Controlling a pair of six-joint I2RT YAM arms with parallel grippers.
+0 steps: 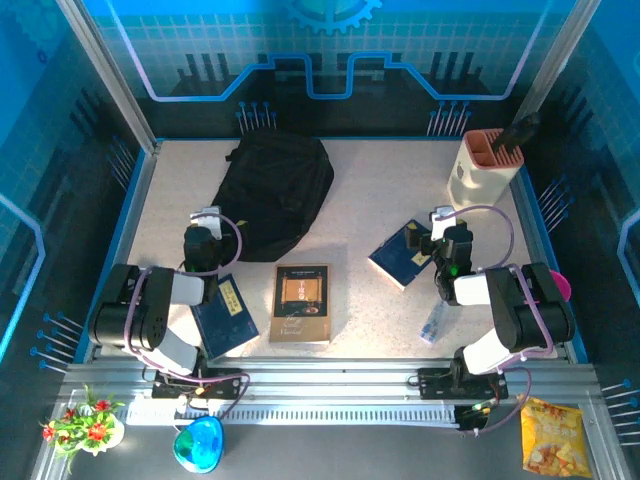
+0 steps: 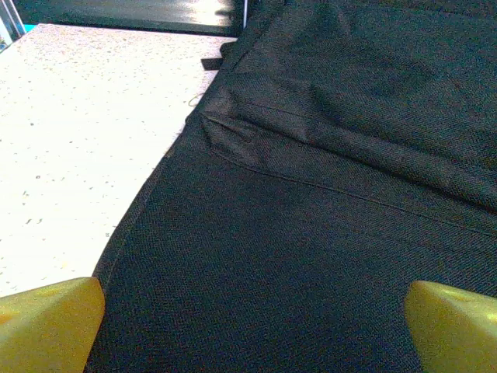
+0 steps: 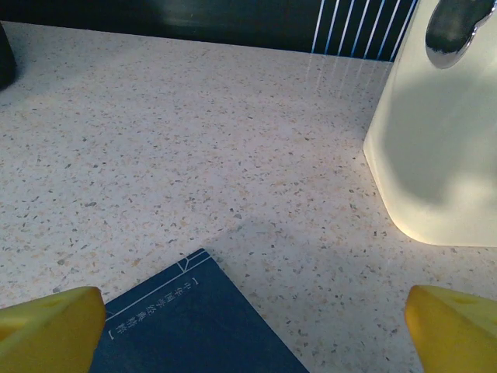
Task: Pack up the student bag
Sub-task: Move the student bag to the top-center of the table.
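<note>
Can't make out zips or opening on black student bag [image 1: 278, 195]; left blue book [image 1: 226, 315] partly hidden under your left arm. Bag lies far-left on table [image 1: 370, 190], its near edge right under left gripper [image 2: 252, 326], jaws spread wide, empty; contact unclear. Right gripper [image 3: 252, 326] likewise spread, empty, above corner of second blue book [image 1: 404, 253]. Brown book [image 1: 301, 303] between arms; white holder [image 1: 483, 168] far right

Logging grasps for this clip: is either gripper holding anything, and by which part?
Nothing is held. The left gripper stands open over the student bag, the right gripper open over the corner of a blue book.
</note>
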